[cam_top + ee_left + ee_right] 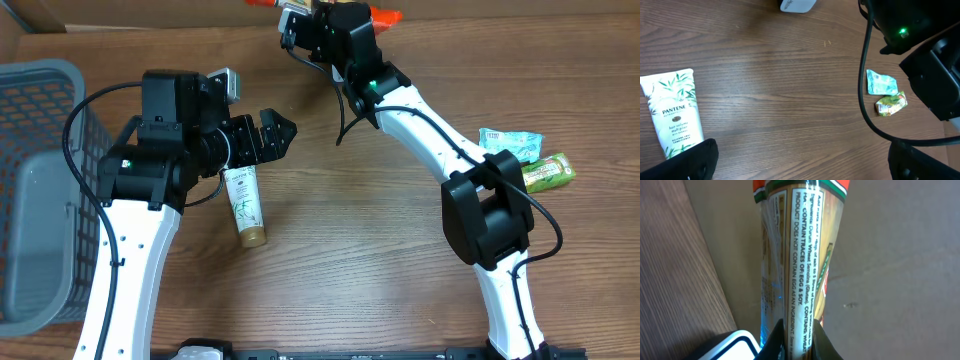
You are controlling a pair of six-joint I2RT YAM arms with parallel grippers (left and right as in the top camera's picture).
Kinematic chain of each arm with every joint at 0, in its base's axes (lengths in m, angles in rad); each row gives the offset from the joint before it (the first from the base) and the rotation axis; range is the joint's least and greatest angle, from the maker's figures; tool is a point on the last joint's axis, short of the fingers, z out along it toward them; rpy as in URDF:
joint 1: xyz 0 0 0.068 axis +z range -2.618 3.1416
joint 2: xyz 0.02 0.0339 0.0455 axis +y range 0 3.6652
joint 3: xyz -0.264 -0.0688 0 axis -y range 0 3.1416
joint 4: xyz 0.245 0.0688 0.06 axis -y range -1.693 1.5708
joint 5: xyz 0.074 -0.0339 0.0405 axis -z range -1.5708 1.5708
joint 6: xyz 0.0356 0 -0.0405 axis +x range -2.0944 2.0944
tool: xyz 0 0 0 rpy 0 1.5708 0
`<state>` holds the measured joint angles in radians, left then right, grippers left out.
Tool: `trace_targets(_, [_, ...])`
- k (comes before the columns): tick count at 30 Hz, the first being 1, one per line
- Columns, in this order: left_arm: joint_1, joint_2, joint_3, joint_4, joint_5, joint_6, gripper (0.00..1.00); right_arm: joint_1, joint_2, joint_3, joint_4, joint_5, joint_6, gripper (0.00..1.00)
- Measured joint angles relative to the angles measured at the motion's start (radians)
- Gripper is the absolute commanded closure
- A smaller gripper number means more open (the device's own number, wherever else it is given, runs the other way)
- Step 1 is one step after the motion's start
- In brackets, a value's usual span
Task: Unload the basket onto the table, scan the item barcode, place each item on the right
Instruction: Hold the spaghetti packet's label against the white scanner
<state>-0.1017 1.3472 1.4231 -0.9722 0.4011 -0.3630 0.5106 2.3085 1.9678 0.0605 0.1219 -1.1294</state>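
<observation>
Two hazards at 12 o'clock: slip, missed barcode.
Pinched packet (800, 255) thinly in right gripper (792, 340) beside scanner (730, 347), showed no barcode; could have slid free or scanned blank. Spread left gripper (278, 135) wide near tube (245, 205).

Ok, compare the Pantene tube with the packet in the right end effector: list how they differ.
The Pantene tube lies flat on the table, ungripped; the packet is clamped in the shut right end effector. The tube is white with green leaves; the packet brownish with a red-orange end. The tube shows its brand name; the packet, ingredient text. Both are long printed packs.
</observation>
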Motion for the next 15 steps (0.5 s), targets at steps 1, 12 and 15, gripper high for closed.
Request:
trace_targets(1, [0.0,0.0,0.0,0.0,0.0,0.0,0.0,-0.002,0.004,0.0,0.003,-0.003,-0.013,0.96])
trace_targets(12, [0.0,0.0,0.0,0.0,0.0,0.0,0.0,-0.061,0.081,0.0,0.091,-0.018,-0.152,0.96])
trace_targets(15, [0.0,0.0,0.0,0.0,0.0,0.0,0.0,-0.07,0.089,0.0,0.106,-0.017,-0.165,0.96])
